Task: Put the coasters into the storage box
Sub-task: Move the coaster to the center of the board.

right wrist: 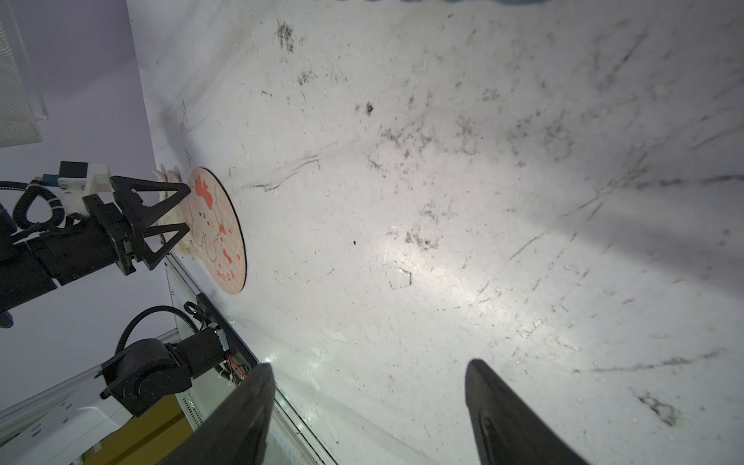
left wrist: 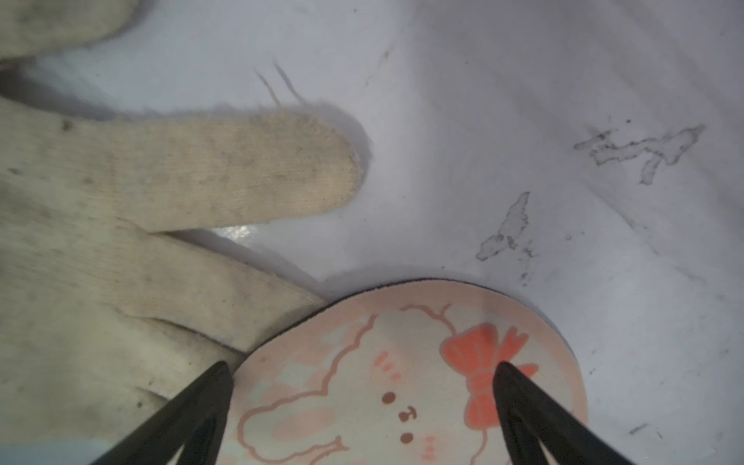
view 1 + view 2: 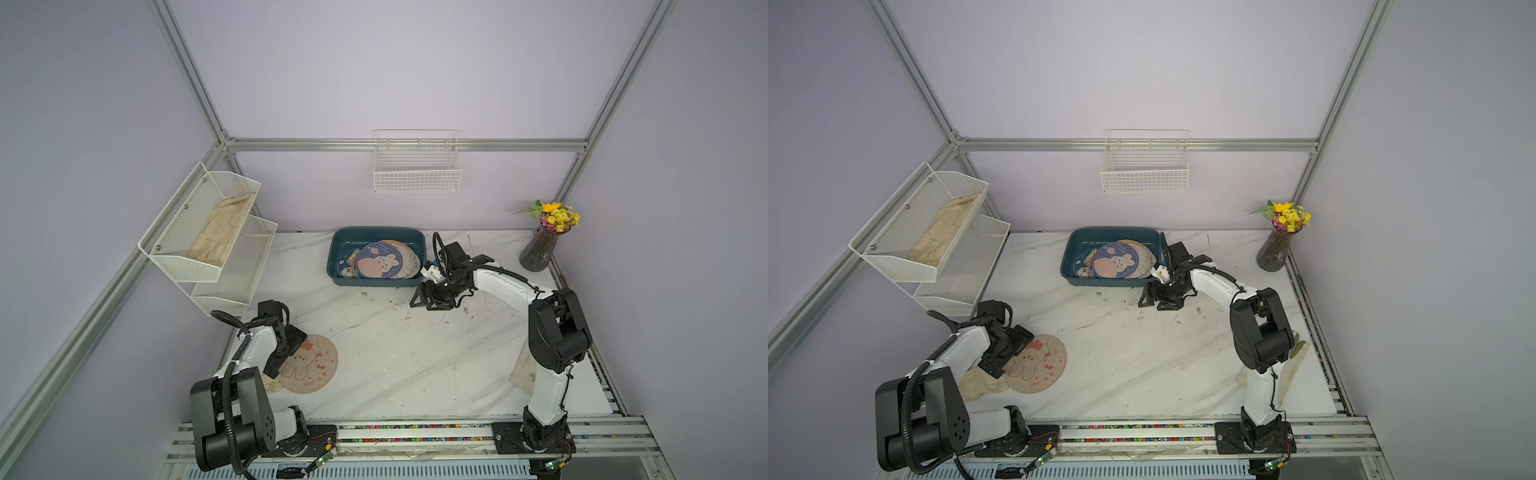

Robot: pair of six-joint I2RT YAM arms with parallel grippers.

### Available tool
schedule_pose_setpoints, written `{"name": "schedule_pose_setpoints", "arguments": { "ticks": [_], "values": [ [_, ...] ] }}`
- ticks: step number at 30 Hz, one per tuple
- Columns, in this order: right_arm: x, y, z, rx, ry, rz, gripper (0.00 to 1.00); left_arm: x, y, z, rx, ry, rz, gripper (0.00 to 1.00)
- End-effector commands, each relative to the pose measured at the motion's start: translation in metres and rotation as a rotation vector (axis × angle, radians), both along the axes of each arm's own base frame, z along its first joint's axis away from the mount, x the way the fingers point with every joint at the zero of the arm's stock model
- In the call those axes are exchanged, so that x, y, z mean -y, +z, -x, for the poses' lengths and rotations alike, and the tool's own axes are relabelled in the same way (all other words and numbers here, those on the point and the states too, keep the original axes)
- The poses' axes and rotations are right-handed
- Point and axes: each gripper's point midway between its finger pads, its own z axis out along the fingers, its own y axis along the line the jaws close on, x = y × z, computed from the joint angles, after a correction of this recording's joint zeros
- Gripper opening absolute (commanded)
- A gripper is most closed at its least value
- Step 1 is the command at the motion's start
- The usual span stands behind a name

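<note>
Left fingers (image 2: 217, 382), released, hover over the pink rabbit coaster (image 3: 309, 365) lying on the bench (image 3: 415, 353), its edge overlapping a cream glove (image 2: 120, 201). Right fingers (image 1: 249, 402) hang released beside the storage box (image 3: 338, 274). Risk: closure may snag the glove too.

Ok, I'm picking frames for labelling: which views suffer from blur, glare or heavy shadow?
In both top views the light is even, with only soft shadows on the table. In the left wrist view the glove and pink coaster look soft, very close to the lens. In the right wrist view glare brightens the mid-table, and dark shadow crosses one corner.
</note>
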Motion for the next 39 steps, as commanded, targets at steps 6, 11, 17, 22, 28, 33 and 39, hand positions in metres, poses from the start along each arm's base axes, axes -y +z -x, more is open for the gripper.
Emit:
{"name": "schedule_pose_setpoints", "arguments": {
  "ticks": [6, 11, 17, 22, 28, 33, 39],
  "values": [
    [-0.002, 0.000, -0.001, -0.005, 0.017, 0.006, 0.76, 0.013, -0.010, 0.007, -0.002, -0.036, 0.062, 1.00],
    [-0.001, 0.000, 0.000, -0.005, 0.018, 0.004, 0.76, 0.024, -0.007, 0.001, 0.015, -0.077, 0.078, 1.00],
    [-0.001, -0.001, 0.001, -0.006, 0.016, 0.003, 0.76, 0.041, -0.009, -0.004, 0.006, -0.122, 0.091, 1.00],
    [-0.001, 0.000, 0.001, -0.003, 0.014, 0.001, 0.76, 0.059, -0.009, -0.012, 0.006, -0.165, 0.099, 1.00],
    [-0.007, 0.001, 0.002, 0.006, 0.018, 0.001, 0.76, 0.076, -0.014, -0.021, 0.016, -0.222, 0.140, 1.00],
    [-0.027, -0.006, 0.014, 0.010, 0.066, 0.009, 0.76, 0.104, -0.012, -0.032, 0.032, -0.322, 0.175, 1.00],
    [-0.052, -0.015, 0.028, 0.017, 0.110, 0.005, 0.76, 0.106, 0.005, -0.031, 0.059, -0.347, 0.147, 1.00]
  ]
}}
